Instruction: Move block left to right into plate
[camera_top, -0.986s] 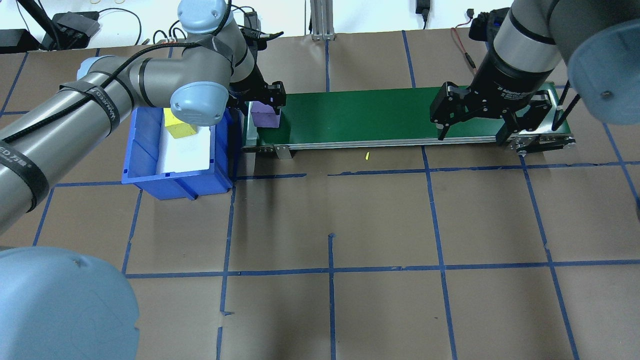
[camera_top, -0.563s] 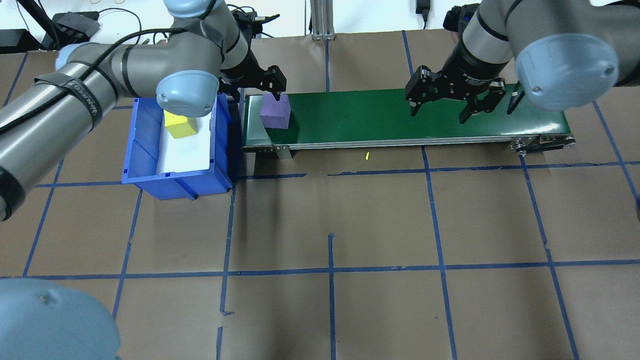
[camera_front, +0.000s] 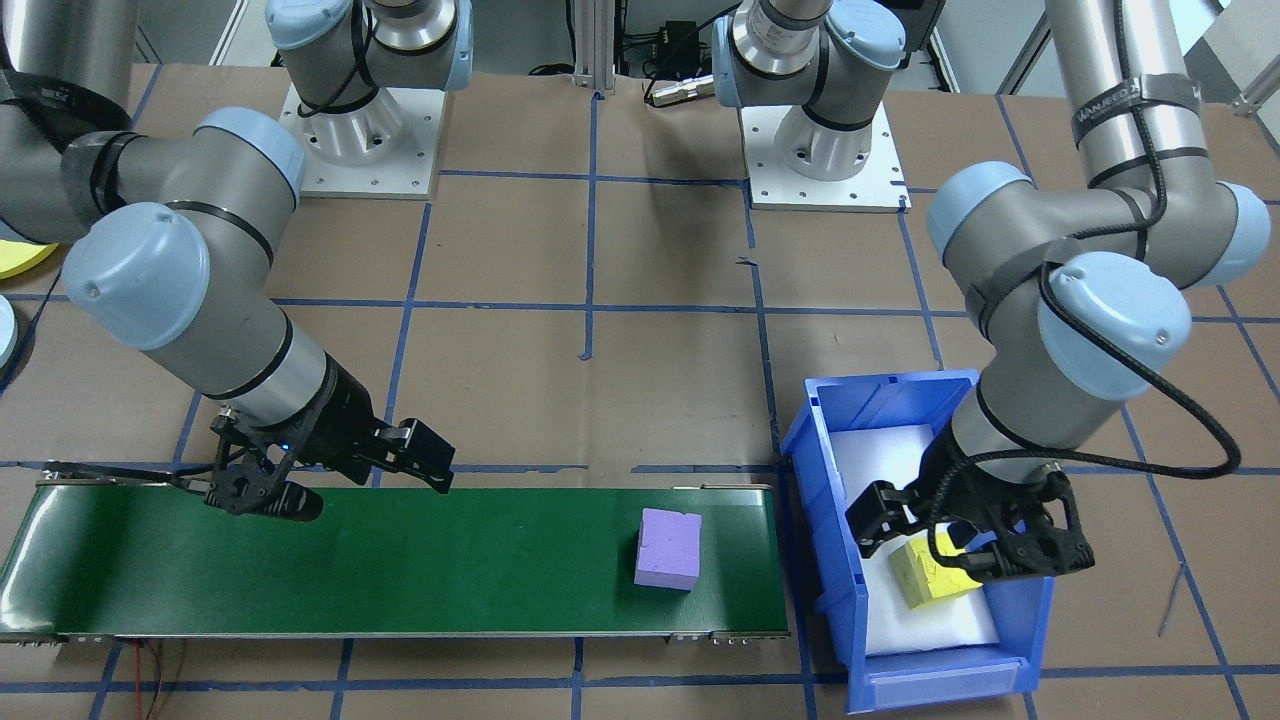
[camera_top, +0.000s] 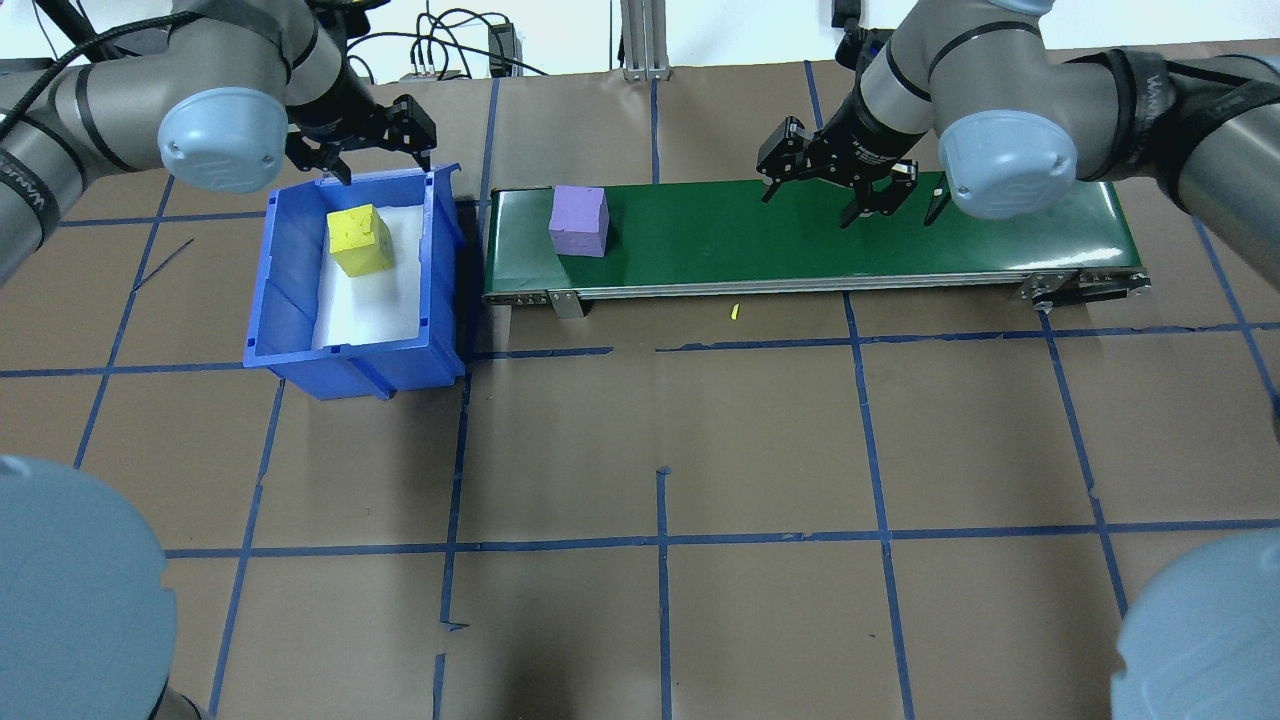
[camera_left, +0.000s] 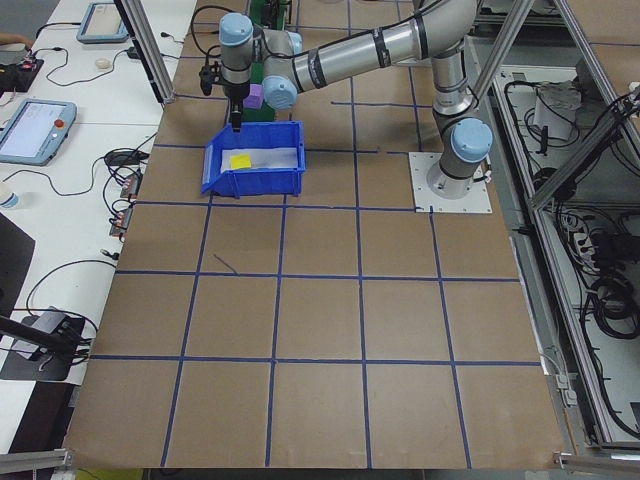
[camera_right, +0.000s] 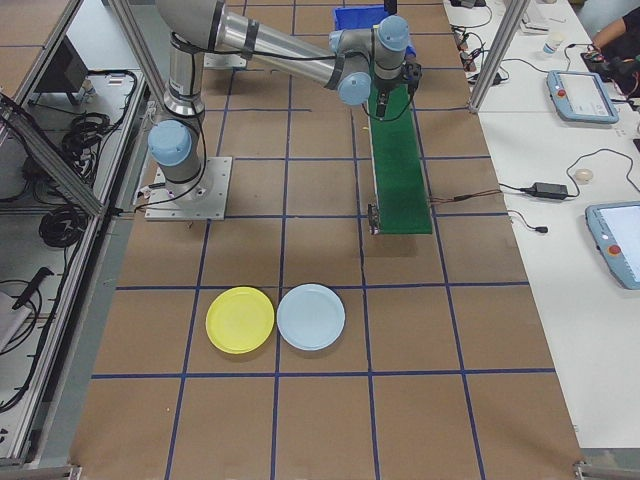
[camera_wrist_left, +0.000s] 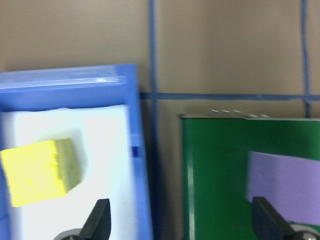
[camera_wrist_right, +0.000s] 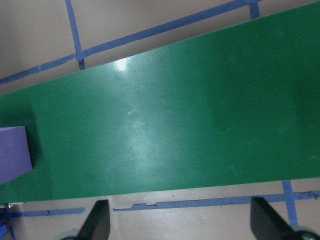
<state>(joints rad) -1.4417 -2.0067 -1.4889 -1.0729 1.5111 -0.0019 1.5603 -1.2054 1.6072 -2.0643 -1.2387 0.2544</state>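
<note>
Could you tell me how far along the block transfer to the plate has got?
Done: the purple block lies free on the green conveyor. In hand: nothing; the left gripper and the right gripper are both open. Left: carrying it to a plate.

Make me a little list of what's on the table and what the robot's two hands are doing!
purple block: sits on the green belt, at the end next to the bin, touched by neither hand
yellow block: lies on white padding inside the blue bin
left hand: open, empty, above the bin's far edge
right hand: open, empty, above the belt, well away from the purple block
plates: one yellow plate and one light blue plate, side by side on the table past the belt's other end, both empty
</note>
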